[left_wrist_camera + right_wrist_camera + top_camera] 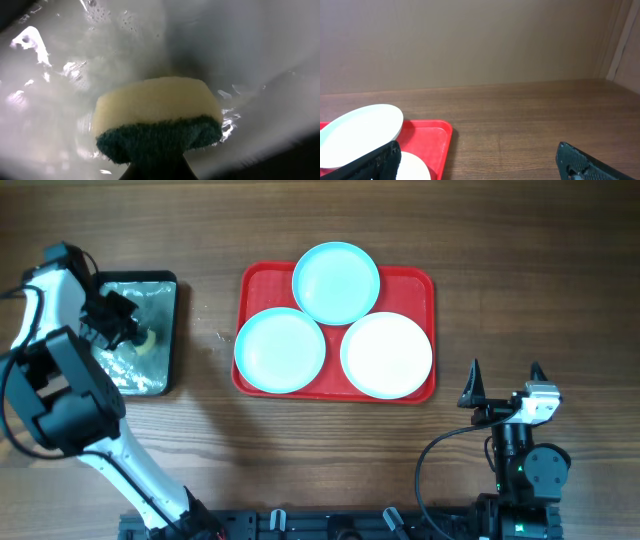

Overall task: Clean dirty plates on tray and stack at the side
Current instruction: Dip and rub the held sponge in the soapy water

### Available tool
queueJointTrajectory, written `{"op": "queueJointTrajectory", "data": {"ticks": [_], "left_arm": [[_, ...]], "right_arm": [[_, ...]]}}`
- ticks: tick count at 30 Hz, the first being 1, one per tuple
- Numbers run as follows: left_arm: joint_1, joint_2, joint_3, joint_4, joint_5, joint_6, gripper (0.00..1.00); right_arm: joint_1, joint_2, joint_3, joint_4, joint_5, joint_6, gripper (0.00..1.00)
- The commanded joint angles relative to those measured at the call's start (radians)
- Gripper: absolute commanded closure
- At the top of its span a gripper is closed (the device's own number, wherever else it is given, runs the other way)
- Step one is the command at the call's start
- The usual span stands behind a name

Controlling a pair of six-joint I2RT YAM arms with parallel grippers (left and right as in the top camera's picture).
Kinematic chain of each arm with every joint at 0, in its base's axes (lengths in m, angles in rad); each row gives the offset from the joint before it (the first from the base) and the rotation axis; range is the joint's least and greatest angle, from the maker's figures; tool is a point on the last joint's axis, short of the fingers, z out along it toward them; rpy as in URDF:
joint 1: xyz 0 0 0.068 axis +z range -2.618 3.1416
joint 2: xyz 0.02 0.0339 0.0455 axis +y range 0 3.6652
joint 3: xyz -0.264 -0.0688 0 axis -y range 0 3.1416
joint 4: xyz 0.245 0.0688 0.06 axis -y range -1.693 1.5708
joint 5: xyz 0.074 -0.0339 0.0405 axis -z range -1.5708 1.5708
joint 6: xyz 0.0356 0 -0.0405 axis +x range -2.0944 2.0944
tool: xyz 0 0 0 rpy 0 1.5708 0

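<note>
Yellow sponge tight in left hand.

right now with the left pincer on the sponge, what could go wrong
The sponge in the left pincer sits in the water tray, so it may drip across the table. The far aqua plate leans on the other two, so scrubbing could tip it. The near aqua plate sits right at the red tray rim and might get pushed off.

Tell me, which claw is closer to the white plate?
Right. The right gripper sits near the white plate, off the red tray; the left gripper is far off, holding a sponge.
</note>
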Motion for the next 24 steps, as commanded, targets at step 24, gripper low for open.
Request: {"op": "queueJointTrajectory", "data": {"ticks": [24], "left_arm": [[-0.012,-0.294,-0.186,0.367,-0.043,0.187,0.96]], "right_arm": [[-0.004,-0.005,-0.001,0.002,-0.004,-0.01,0.0]]}}
